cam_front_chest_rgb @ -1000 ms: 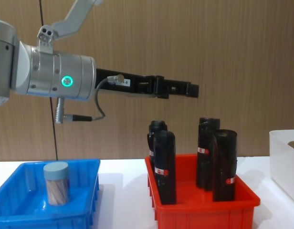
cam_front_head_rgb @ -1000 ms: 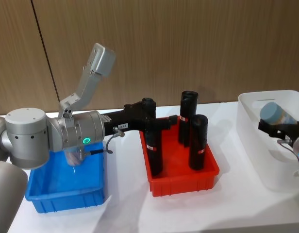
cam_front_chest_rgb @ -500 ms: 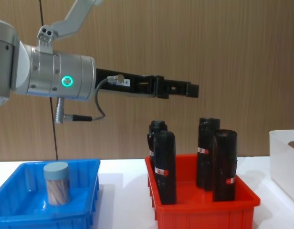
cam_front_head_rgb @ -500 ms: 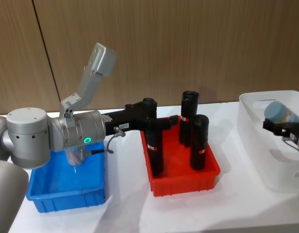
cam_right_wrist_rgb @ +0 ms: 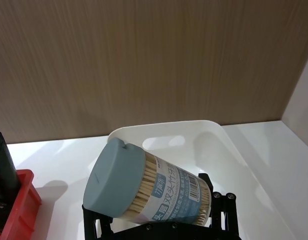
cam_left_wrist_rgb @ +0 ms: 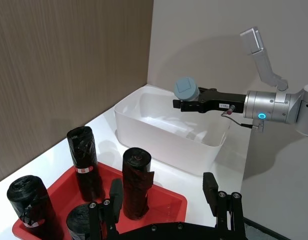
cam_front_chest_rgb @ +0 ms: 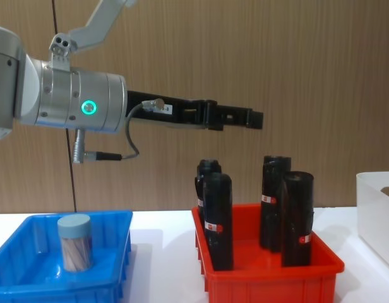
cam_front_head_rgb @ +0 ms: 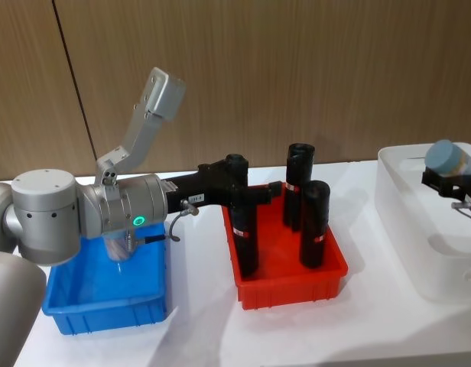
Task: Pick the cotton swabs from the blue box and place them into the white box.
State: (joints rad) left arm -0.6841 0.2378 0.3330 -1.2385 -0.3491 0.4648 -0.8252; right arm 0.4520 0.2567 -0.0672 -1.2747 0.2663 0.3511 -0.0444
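right gripper point(cam_left_wrist_rgb: 186, 104), clamped on cotton swabs point(cam_right_wrist_rgb: 144, 187), now farther over white box point(cam_front_head_rgb: 404, 206); left gripper point(cam_left_wrist_rgb: 163, 186) spread, empty

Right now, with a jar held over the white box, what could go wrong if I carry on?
One: the right gripper holds the cotton swab jar tilted, above the white box; let go from there, it might bounce or roll out. Two: the open left gripper hangs above the black bag rolls in the red bin; a low swing to the second jar in the blue box could topple one.
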